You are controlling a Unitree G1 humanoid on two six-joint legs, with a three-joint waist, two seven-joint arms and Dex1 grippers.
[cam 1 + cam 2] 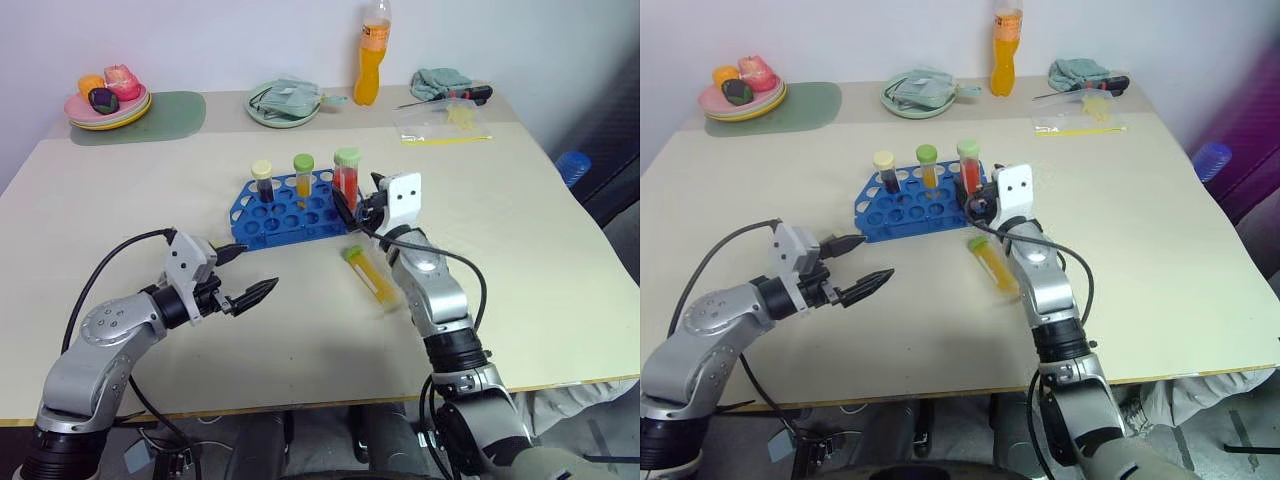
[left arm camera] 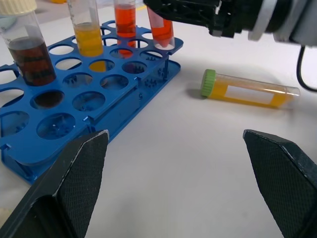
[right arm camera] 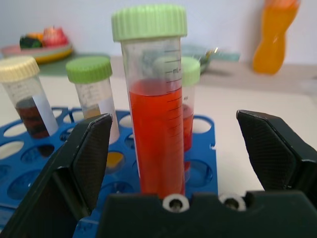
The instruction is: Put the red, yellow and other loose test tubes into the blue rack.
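The red tube [image 3: 154,106] standing in the blue rack [image 3: 202,163] is showing a printed "mL" beside its measuring lines, just under the green cap. The marks at the lines are too small to read.

A makeshift lab bench: blue rack [image 1: 285,208] of test tubes [image 1: 346,172] beside plates [image 1: 105,107] and a drink bottle [image 1: 372,55].
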